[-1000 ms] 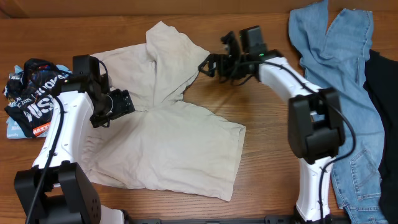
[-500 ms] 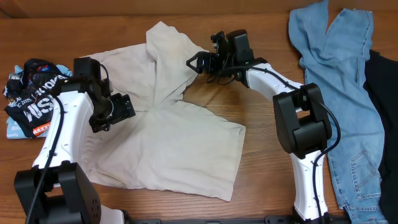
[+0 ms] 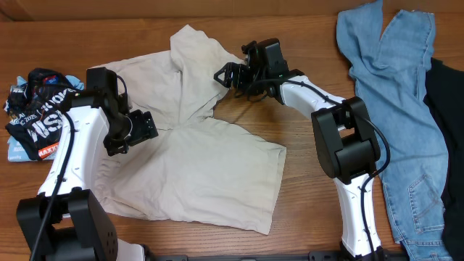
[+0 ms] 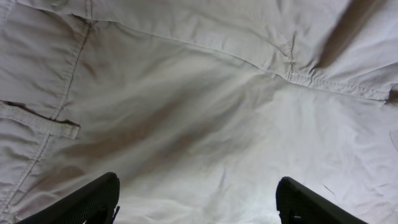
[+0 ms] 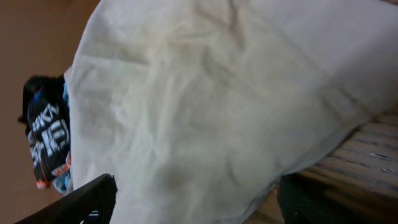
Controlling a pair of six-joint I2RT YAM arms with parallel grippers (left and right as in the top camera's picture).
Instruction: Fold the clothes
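Observation:
The cream trousers [image 3: 203,167] lie spread on the table's middle, with an upper part folded over toward the back. My left gripper [image 3: 147,125] hovers open over their left middle; in the left wrist view its fingers [image 4: 93,200] stand wide over plain cloth [image 4: 199,106] near a seam. My right gripper [image 3: 223,75] is at the right edge of the folded upper part. In the right wrist view the cloth's edge [image 5: 205,93] lies between its wide-apart jaws, which are open. The black white-lettered piece [image 3: 40,112] is bunched at the far left, and the light blue jeans [image 3: 391,72] lie at the right.
A black garment [image 3: 446,109] lies at the far right edge, partly under the jeans. Bare wooden table [image 3: 304,181] shows between the trousers and the jeans. The lettered piece [image 5: 46,134] also shows in the right wrist view, beyond the cloth.
My right gripper has moved left from over bare wood to the edge of the cream trousers, its jaws narrowing slightly. The left gripper has shifted only a little.

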